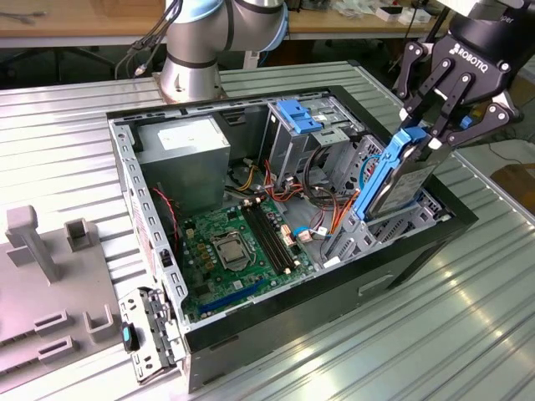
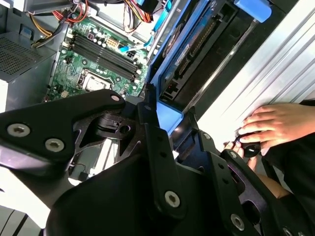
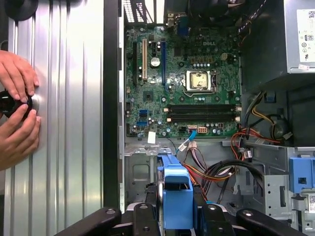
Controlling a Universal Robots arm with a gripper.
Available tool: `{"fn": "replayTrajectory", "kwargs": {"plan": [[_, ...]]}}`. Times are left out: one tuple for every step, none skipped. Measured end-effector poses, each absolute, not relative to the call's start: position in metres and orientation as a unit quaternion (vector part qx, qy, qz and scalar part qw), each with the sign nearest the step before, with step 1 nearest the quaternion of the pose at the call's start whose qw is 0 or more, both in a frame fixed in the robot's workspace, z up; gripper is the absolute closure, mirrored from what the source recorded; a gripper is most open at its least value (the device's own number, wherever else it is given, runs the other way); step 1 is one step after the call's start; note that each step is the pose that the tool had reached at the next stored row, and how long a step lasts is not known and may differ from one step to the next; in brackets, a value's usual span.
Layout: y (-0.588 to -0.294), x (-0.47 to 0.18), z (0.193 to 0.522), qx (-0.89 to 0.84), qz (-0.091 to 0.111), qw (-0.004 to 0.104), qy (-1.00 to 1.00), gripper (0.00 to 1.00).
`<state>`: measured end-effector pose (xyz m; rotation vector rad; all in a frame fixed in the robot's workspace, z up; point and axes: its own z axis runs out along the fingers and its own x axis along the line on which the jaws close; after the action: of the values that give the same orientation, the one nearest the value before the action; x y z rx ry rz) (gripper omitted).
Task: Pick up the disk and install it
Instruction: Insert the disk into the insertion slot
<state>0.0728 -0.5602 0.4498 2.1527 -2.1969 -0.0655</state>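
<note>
One claw [image 1: 435, 129] grips the disk [image 1: 399, 180] by its blue carrier's top end, standing in the computer case [image 1: 334, 288]; probably dense, rigid and shock-sensitive, so the frame suits gripping.

Open PC case [image 1: 393, 271] on ribbed metal table [image 1: 435, 342].
Inside case: green motherboard [image 1: 242, 251], grey power supply [image 1: 185, 159], blue bracket [image 1: 299, 115] atop drive cage [image 1: 288, 149], red-orange cables [image 1: 334, 213]. Grey fixture blocks [image 1: 50, 276] beside case, exterior view's left.
</note>
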Motion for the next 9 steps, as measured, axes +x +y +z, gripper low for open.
{"fn": "replayTrajectory", "kwargs": {"plan": [[-0.5601,0.0744,0.4496,0.699,-0.023,0.034,-0.714,0.63],[-0.5601,0.0755,0.4496,0.699,-0.024,0.035,-0.714,0.63],[-0.5601,0.0770,0.4494,0.699,-0.026,0.037,-0.713,0.63],[-0.5601,0.0778,0.4493,0.699,-0.026,0.038,-0.713,0.63],[-0.5601,0.0780,0.4490,0.699,-0.026,0.038,-0.713,0.63],[-0.5601,0.0784,0.4485,0.699,-0.026,0.038,-0.713,0.63],[-0.5601,0.0786,0.4482,0.699,-0.026,0.038,-0.713,0.63],[-0.5601,0.0788,0.4480,0.699,-0.026,0.038,-0.713,0.63],[-0.5601,0.0790,0.4475,0.699,-0.026,0.038,-0.713,0.63]]}}
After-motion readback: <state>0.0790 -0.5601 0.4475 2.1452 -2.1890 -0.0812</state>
